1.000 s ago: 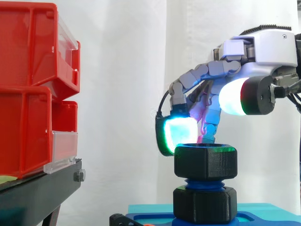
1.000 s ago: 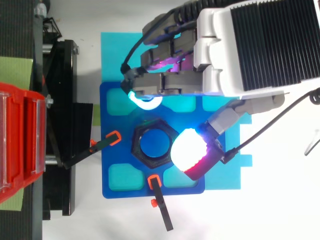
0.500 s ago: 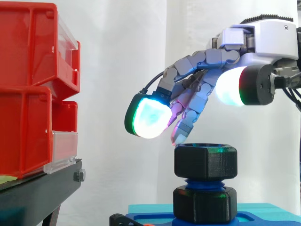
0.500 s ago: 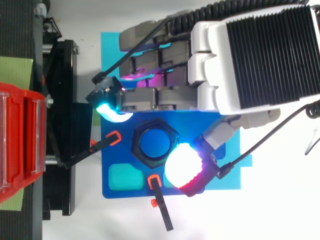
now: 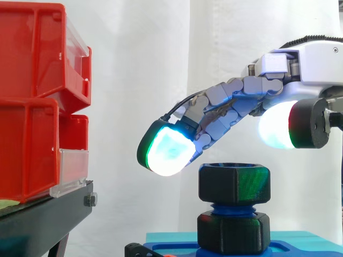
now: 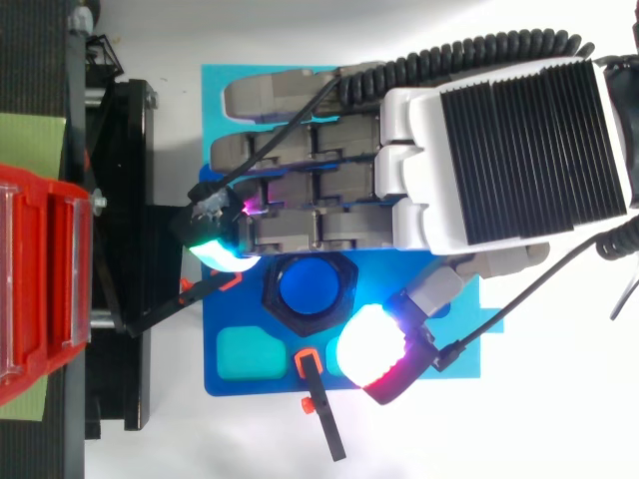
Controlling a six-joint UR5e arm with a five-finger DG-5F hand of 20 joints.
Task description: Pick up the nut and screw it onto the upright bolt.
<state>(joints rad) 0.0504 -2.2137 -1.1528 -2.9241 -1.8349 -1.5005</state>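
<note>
The robot hand (image 5: pixel 300 64) is released now, fingers stretched nearly straight and sloping over the nut (image 5: pixel 234 183) without touching it. A second ago I had them curled down, with one glowing pad (image 5: pixel 167 151) against the nut's rim; since then they have opened out and lifted clear. The nut sits threaded on the upright blue bolt (image 6: pixel 308 286), with a band of thread showing between it and the black hex base (image 5: pixel 233 233) underneath (so it is not seated yet, by my reading). I take this as the end of one turning stroke. What comes next, I judge, is bringing the fingers back round the nut for another twist.
</note>
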